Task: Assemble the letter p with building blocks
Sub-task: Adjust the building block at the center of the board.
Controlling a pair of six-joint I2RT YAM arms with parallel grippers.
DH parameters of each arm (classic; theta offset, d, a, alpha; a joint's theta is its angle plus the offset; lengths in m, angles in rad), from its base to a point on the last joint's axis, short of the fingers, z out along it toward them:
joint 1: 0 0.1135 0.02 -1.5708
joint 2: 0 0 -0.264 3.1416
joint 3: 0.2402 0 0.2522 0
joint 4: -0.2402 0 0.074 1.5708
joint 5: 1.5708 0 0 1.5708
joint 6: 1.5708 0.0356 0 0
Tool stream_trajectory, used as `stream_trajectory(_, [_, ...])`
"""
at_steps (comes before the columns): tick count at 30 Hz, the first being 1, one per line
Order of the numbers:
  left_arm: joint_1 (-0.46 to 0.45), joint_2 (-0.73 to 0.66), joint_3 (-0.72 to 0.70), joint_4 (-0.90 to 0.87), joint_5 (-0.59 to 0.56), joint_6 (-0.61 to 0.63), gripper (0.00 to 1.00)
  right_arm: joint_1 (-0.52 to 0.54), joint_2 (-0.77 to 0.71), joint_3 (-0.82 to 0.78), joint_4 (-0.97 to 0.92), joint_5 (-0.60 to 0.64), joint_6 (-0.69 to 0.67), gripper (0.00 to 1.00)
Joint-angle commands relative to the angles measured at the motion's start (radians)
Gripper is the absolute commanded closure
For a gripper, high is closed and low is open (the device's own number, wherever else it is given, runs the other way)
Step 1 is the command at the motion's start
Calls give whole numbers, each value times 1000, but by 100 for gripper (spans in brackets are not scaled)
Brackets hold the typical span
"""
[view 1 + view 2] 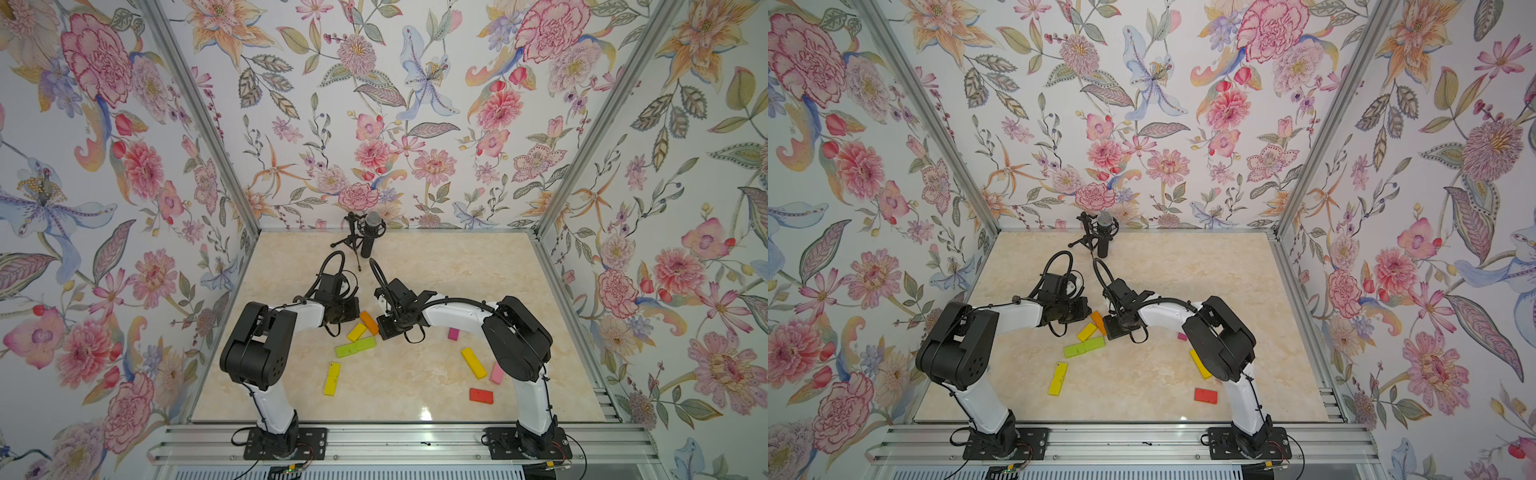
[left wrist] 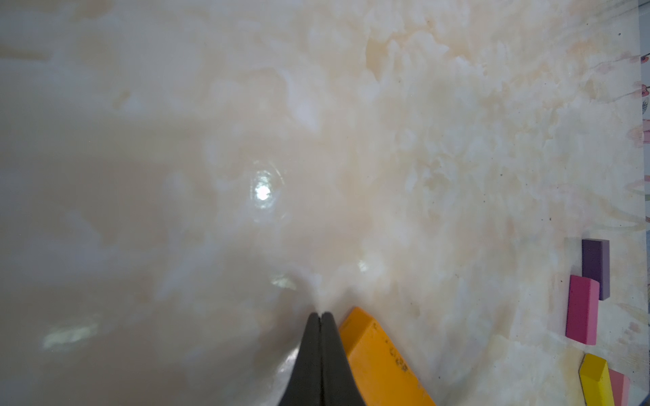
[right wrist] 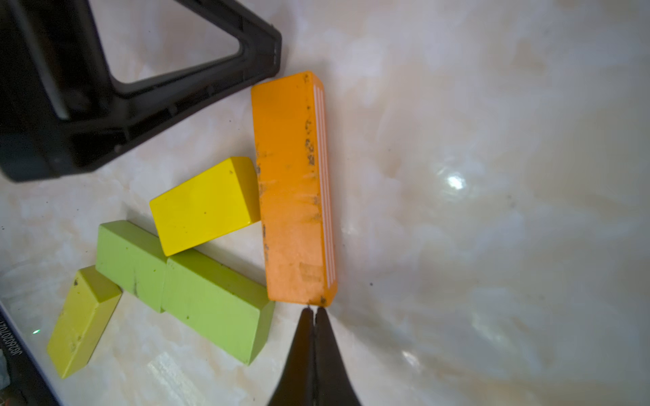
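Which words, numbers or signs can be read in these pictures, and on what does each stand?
Black part at the edge of the right wrist view: a white printed code, sideways and cut off, too blurred to quote.
Orange block: a faint rectangular stamp near one end, no legible letters.
No other text shows.

On the table (image 1: 457, 266), a short block (image 1: 356, 331) touched the side of a long block (image 1: 369, 322); a pair of blocks (image 1: 355, 347) lay end to end before them. A microphone (image 1: 371, 235) stood behind them.
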Motion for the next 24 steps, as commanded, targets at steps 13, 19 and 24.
stream_trajectory(13, [6, -12, -23, -7, 20, 21, 99, -15, 65, 62, -47, -10, 31, 100])
stream_trajectory(19, [5, -30, -46, 4, 36, 16, 99, -45, 84, 105, -63, -29, 25, 100])
stream_trajectory(24, [5, -45, -74, 10, 37, 15, 99, -64, 100, 118, -65, -45, 15, 100])
